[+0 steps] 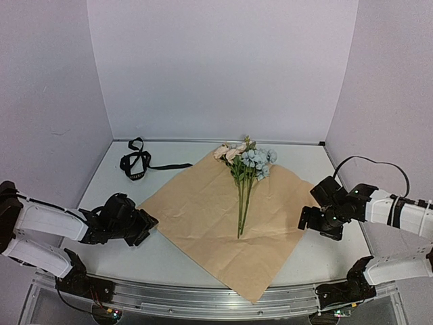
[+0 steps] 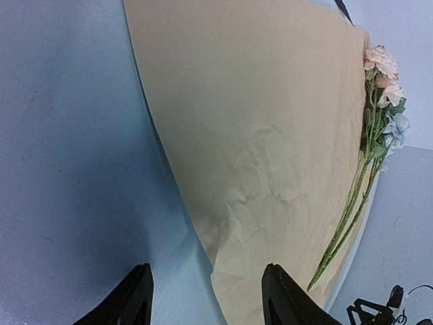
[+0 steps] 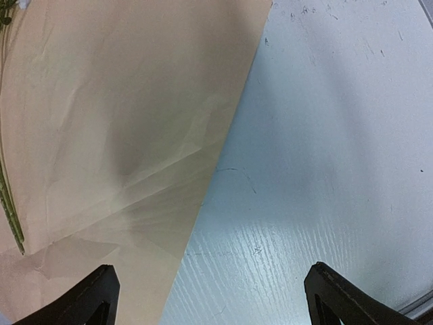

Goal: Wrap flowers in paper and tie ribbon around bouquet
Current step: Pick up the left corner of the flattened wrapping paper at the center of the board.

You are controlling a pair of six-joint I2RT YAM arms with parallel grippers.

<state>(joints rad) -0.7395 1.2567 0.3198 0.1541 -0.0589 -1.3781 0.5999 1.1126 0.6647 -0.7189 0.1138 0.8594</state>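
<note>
The flowers (image 1: 243,186) lay on the paper (image 1: 203,217) near the middle of the table (image 1: 169,261). Their long axis ran almost straight from near to far, with the blooms toward the back wall and the cut stem ends toward the arms. The heads were pale pink, cream and light blue, bunched at the paper's far corner and partly overhanging it. The thin green stems lay close together.

The paper was spread flat as a diamond, tan side up and lightly creased, with one corner reaching the near edge of the table. Its other face was hidden. The ribbon (image 1: 137,162) sat in a loose black heap at the far left, off the paper, with a tail trailing toward it. Its lettering was too small to make out.

The left gripper (image 1: 145,227) hung at the paper's left corner with its fingers spread and nothing between them. The right gripper (image 1: 308,217) was beside the right corner, spread wide and empty. In both wrist views the fingertips showed above the lower border, and the right wrist view caught only a sliver of stem at its left edge
</note>
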